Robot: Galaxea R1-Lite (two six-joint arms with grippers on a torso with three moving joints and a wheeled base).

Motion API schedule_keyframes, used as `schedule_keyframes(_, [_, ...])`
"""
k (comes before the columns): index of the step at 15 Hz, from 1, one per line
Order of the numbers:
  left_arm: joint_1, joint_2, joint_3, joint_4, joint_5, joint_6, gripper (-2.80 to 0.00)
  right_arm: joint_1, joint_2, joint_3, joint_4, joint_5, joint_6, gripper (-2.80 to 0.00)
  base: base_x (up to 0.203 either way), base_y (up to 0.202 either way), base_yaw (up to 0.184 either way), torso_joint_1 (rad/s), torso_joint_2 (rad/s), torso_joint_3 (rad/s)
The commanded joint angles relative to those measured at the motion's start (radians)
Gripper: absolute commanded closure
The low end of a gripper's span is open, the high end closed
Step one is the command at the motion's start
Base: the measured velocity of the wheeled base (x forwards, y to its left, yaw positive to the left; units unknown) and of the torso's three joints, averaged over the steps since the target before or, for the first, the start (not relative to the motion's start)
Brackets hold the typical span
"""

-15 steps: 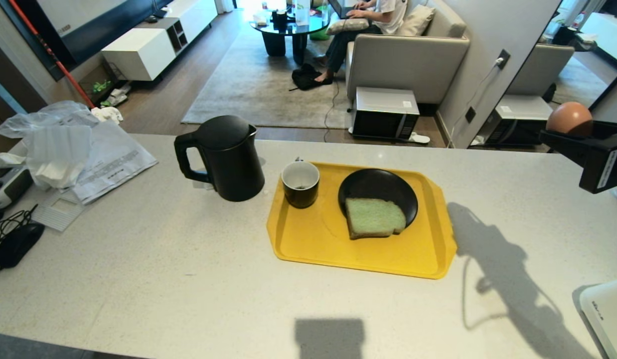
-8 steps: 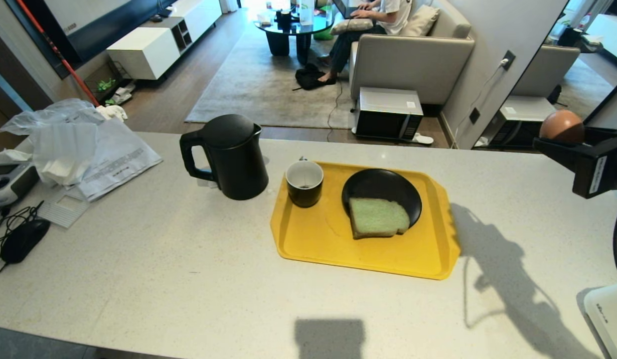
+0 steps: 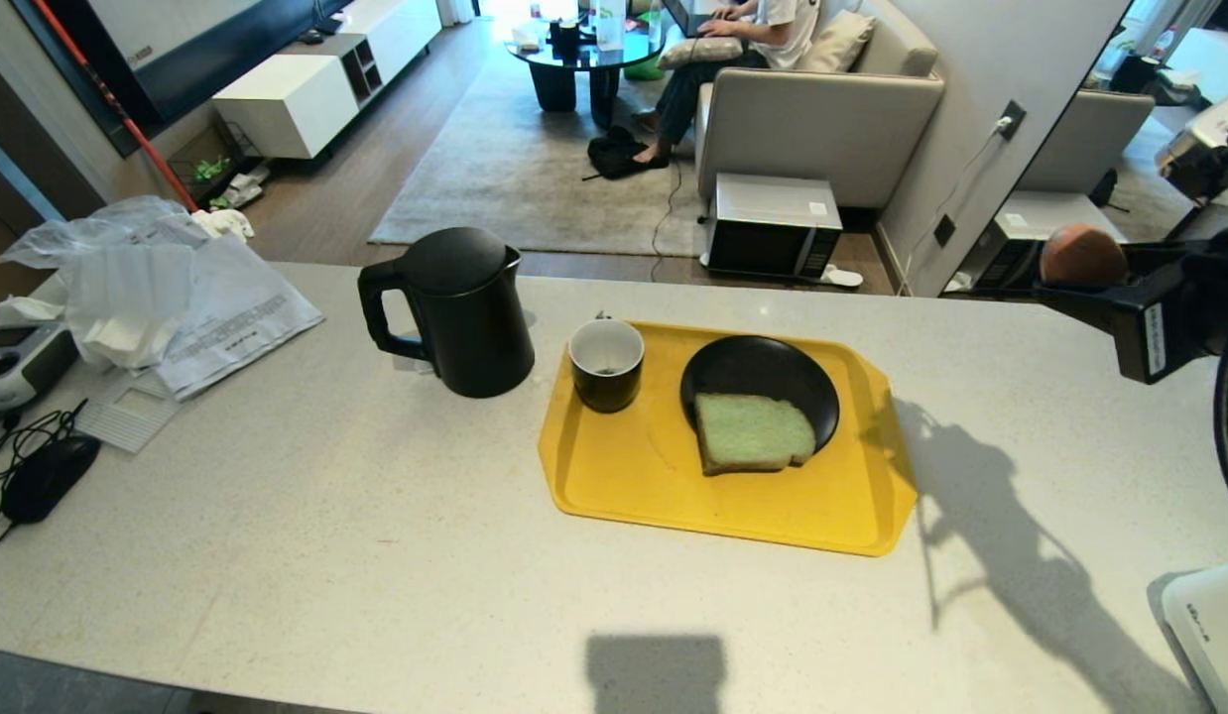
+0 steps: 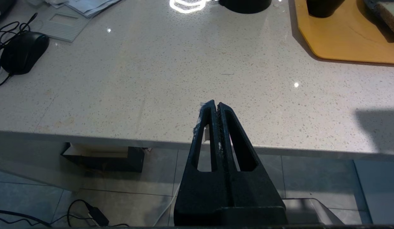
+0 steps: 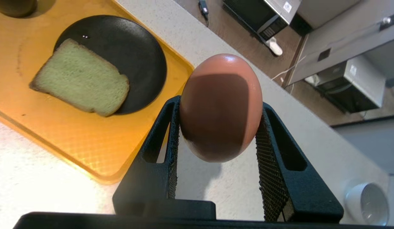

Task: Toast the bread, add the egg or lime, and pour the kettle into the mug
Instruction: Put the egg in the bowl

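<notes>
My right pincer (image 5: 217, 127) grips a brown egg (image 5: 221, 106) – long axis along the fingers, narrow end outward – above the table (image 3: 376, 516), at 3 o'clock of the yellow tray (image 3: 624, 476). Bread (image 3: 753, 433) lies flat on the black plate (image 3: 753, 377). Left pincer (image 4: 217, 106) closed, empty.

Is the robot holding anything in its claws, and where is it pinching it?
The right gripper pinches a smooth brown egg by its two sides, pointed end outward. The left gripper is shut on nothing.

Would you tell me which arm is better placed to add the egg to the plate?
Right: the right gripper already holds the egg near the plate; the left gripper is shut, empty, at the counter's near edge.
</notes>
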Motion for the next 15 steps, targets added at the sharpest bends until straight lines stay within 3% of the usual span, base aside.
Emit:
schedule_keyframes(1, [0.000,0.001,0.000,-0.001,0.000,0.000,0.00,0.032,0.135,-0.094,0.007,-0.002,-0.040,0.00,0.000,0.000,0.000,0.000,0.00,0.000])
schedule_keyframes(6, [0.001,0.001,0.000,-0.001,0.000,0.000,0.00,0.105,0.365,-0.243,0.034,-0.047,-0.225,0.00,0.000,0.000,0.000,0.000,0.00,0.000])
schedule_keyframes(11, [0.000,0.001,0.000,-0.001,0.000,0.000,0.00,0.114,0.537,-0.367,0.043,-0.095,-0.391,0.00,0.000,0.000,0.000,0.000,0.00,0.000])
schedule_keyframes(12, [0.000,0.001,0.000,-0.001,0.000,0.000,0.00,0.114,0.554,-0.407,0.072,-0.096,-0.419,0.00,0.000,0.000,0.000,0.000,0.00,0.000])
schedule_keyframes(15, [0.000,0.001,0.000,-0.001,0.000,0.000,0.00,0.130,0.589,-0.551,0.358,-0.093,-0.449,0.00,0.000,0.000,0.000,0.000,0.00,0.000])
